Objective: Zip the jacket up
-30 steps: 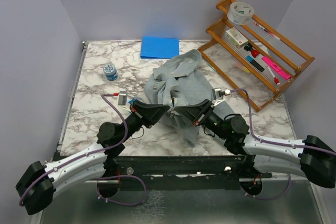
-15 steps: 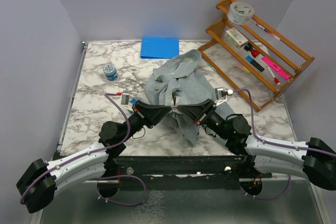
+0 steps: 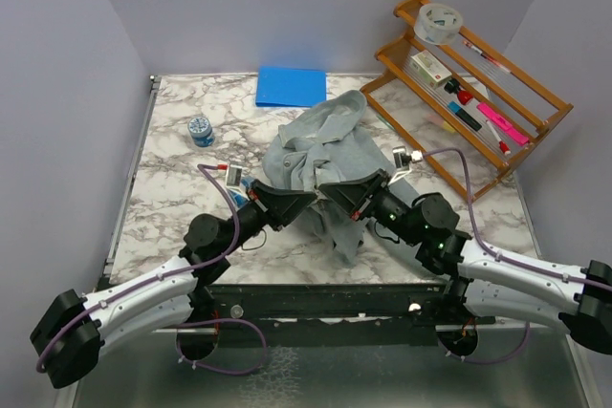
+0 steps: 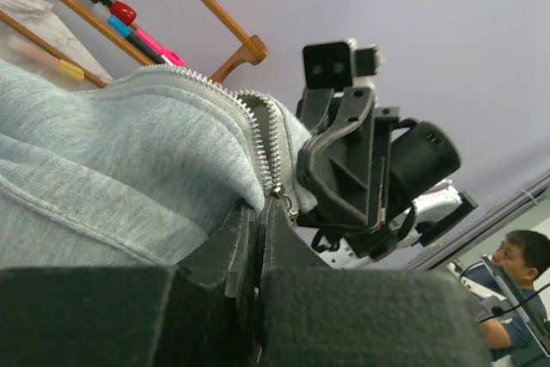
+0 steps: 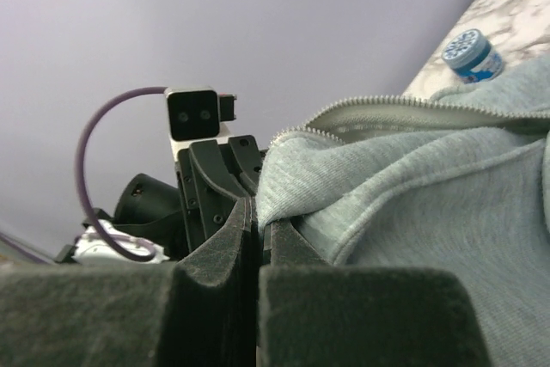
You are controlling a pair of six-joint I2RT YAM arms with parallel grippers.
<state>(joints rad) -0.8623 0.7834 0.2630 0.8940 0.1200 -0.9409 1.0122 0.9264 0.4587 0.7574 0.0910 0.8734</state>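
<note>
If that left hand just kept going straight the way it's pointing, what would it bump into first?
The left hand is shut on the jacket, so it would push into more of that cloth first. Just behind the fold sits the right hand, facing it; the gap between them is hard to judge.

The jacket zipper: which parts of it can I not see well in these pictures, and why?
- Top external: the zipper's lower end on the jacket is covered by the left claw and the right claw.
- Left wrist: the slider sinks between the claw's fingers, so its pull tab is hidden.
- Right wrist: the zipper teeth pass behind a fabric fold, and the pinched part is hidden inside the shut claw.
</note>
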